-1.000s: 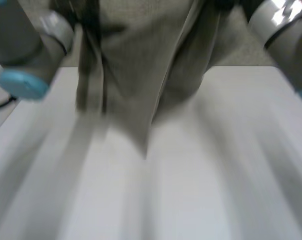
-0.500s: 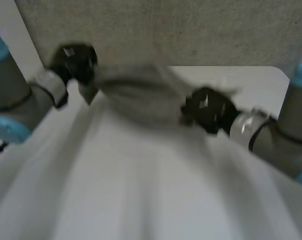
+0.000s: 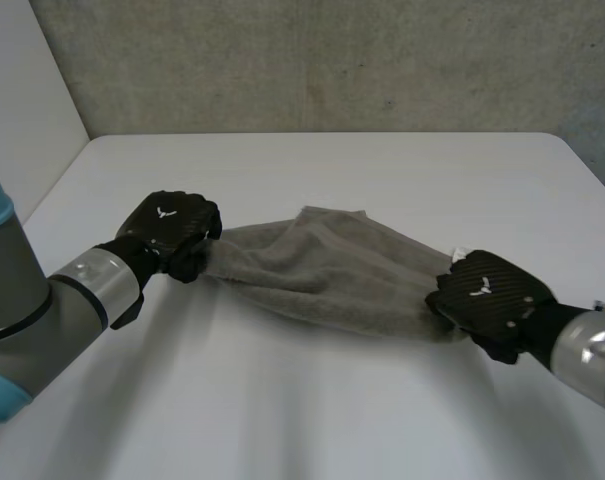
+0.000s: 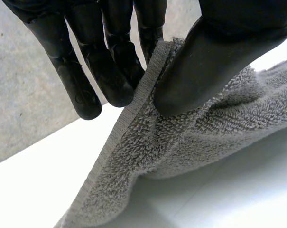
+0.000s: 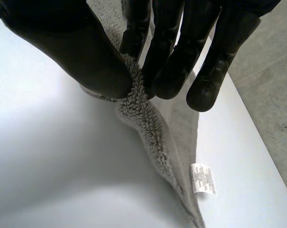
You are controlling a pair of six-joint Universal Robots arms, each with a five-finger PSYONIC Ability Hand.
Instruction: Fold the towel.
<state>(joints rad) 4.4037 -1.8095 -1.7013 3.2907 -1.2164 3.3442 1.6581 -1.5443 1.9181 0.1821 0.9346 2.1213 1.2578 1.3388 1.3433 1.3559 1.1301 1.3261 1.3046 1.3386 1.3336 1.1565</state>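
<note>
Towel (image 3: pixel 332 270) stretched lengthwise between hands

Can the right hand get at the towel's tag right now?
Probably, but not freely: the right hand is pinching the towel edge. The tag lies bare just beyond the hand, so it must let go first.

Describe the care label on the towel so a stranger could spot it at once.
On the white table a grey towel stretches from the left hand to the right hand. Past the right hand's fingertips, on the towel's hemmed edge, sits a small white printed label; it is the only white patch on the grey cloth.
</note>
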